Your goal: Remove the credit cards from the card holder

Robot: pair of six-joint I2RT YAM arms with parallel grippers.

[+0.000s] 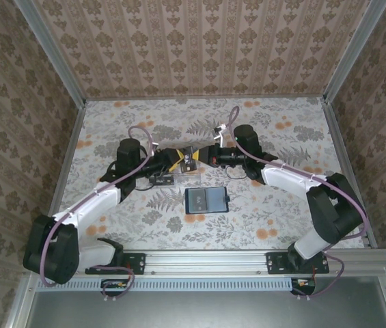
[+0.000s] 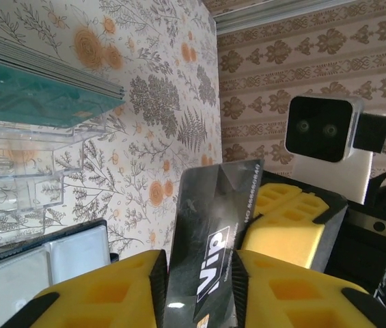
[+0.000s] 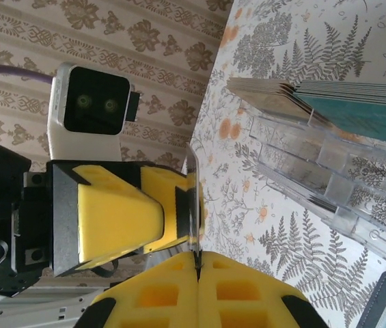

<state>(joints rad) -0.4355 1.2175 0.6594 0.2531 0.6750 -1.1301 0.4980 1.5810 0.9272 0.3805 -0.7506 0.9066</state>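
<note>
Currently held: one black glossy plastic credit card with white VIP print (image 2: 213, 205), thin, flat and rectangular, raised above the counter between the two arms.
- Right end effector (image 3: 197, 254): yellow ribbed fingers together, clamped on one end of the black card, which is seen edge-on in the right wrist view.
- Left end effector (image 2: 198, 256): yellow fingers partly apart, one at each long side of the same card. No gap is visible, but whether they press on it cannot be told.

Remaining stock: stack of teal and grey-edged plastic cards (image 2: 22, 92), standing close-packed in the clear stepped acrylic card holder (image 2: 22, 171). In the top view the holder sits just beside the two end effectors, on their near side.

Loose item: dark flat rectangle with pale panels (image 1: 206, 200), lying on the counter nearer the arm bases and apart from the holder.

Surface: floral-printed counter (image 1: 281, 212), matt and level.

Bounds: damask-patterned wall panels (image 1: 199, 48) on three sides and a ribbed aluminium rail (image 1: 206, 260) along the near edge. Bare counter lies to the left, to the right and beyond the meeting point.
</note>
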